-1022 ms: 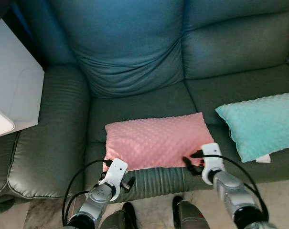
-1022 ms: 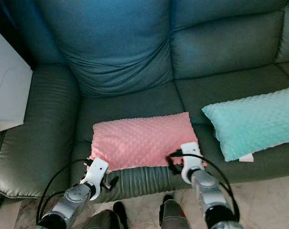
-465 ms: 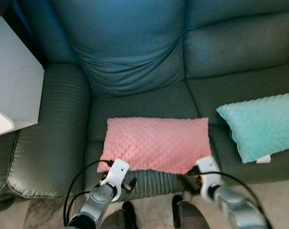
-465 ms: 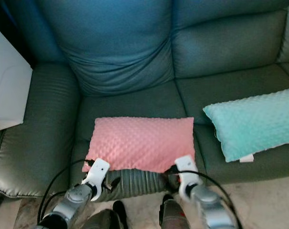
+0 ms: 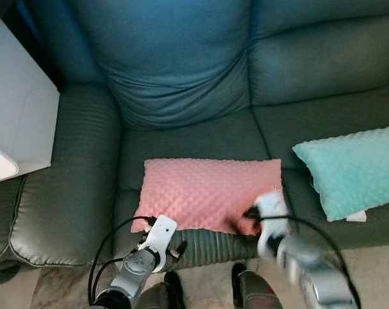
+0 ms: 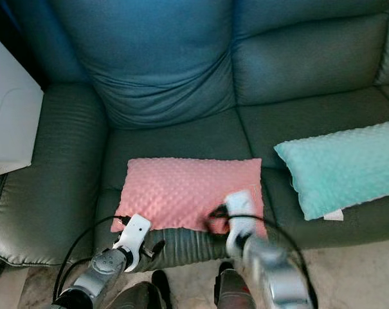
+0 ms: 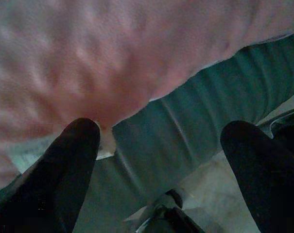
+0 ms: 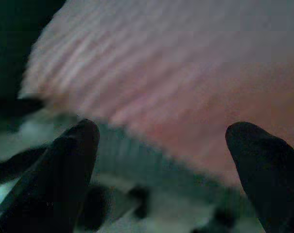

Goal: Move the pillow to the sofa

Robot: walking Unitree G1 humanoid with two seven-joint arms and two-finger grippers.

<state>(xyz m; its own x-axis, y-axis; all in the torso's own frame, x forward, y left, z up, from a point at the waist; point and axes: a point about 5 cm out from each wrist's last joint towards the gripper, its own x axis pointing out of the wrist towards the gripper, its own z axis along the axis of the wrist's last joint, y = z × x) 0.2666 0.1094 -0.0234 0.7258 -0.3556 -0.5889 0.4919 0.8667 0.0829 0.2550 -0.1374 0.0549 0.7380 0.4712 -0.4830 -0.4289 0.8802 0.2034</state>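
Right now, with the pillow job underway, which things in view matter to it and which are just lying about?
Part of the job:
- pink pillow, lying on the seat
- sofa
- left hand, open at the pillow's front left corner
- right hand, open, blurred, at the front right corner

Just lying about:
- teal pillow on the next seat
- white furniture beside the armrest

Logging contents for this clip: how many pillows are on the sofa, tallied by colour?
Pink pillow: 1
Teal pillow: 1
Total: 2, both lying on the sofa seat
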